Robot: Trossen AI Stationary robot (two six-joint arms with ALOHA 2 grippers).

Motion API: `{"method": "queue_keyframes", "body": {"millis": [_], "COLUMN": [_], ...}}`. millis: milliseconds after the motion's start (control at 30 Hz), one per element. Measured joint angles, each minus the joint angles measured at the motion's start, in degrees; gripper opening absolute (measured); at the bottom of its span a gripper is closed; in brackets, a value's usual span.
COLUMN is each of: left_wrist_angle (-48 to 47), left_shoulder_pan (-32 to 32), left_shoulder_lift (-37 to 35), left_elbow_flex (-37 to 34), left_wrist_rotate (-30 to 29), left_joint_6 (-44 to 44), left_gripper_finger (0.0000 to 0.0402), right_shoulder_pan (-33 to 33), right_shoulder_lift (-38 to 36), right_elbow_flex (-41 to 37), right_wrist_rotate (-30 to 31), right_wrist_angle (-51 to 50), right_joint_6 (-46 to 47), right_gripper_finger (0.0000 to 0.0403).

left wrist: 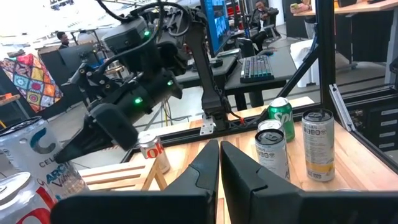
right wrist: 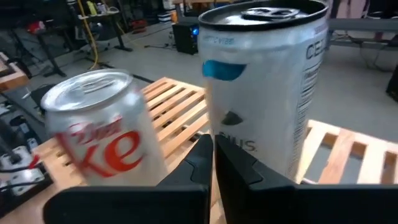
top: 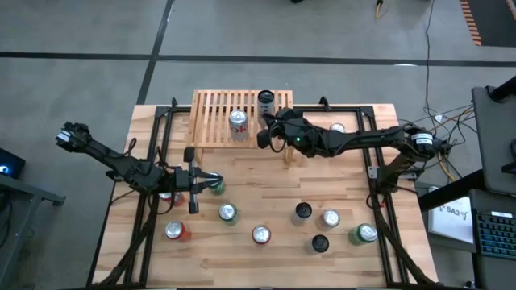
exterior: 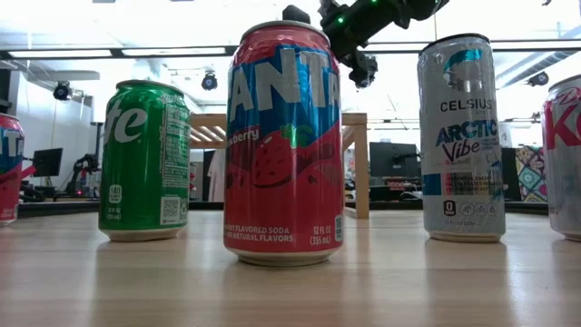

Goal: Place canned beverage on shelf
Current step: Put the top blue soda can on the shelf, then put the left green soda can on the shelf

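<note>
The shelf (top: 218,121) is a low light-wood slatted rack at the table's far side. A Diet Coke can (top: 239,123) and a white Celsius can (top: 266,101) stand upright on its slats. They also show in the right wrist view as the Diet Coke can (right wrist: 102,124) and the Celsius can (right wrist: 267,81). My right gripper (top: 262,137) hovers at the shelf's near right part, shut and empty (right wrist: 211,146), pointing between the two cans. My left gripper (top: 214,179) is shut and empty (left wrist: 219,152) over the table's left middle, beside a green can (top: 218,188).
Several more cans stand on the table's near half: a Fanta can (exterior: 283,145), a green can (exterior: 145,162), a Celsius can (exterior: 463,136), and others (top: 302,211) (top: 364,234). One can (top: 337,127) stands right of the shelf. Black frame rails (top: 371,173) run along the table's sides.
</note>
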Motion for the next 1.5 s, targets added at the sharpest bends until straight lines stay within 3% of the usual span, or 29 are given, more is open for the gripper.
{"method": "queue_keyframes", "body": {"millis": [767,1133,1300,1500], "left_wrist_angle": [0.0,-0.55,-0.54,-0.51], "left_shoulder_pan": [0.0,-0.02,-0.01,0.0], "left_shoulder_lift": [0.0,0.02,0.02,0.02], "left_elbow_flex": [0.0,0.0,0.0,0.0], "left_wrist_rotate": [-0.02,-0.02,-0.01,0.0], "left_joint_6": [0.2,0.2,0.15,-1.94], "left_gripper_finger": [0.0,0.0,0.0,0.0], "right_shoulder_pan": [-2.25,7.57,11.53,13.33], "right_shoulder_lift": [0.31,-0.58,-0.63,-0.63], "right_elbow_flex": [0.0,0.33,5.29,14.54], "right_wrist_rotate": [-4.01,-4.94,-8.05,-19.02], "right_wrist_angle": [-1.42,-2.14,-9.81,-30.61], "right_joint_6": [1.2,2.1,3.49,6.61], "right_gripper_finger": [0.0009,0.0009,0.0009,0.0009]}}
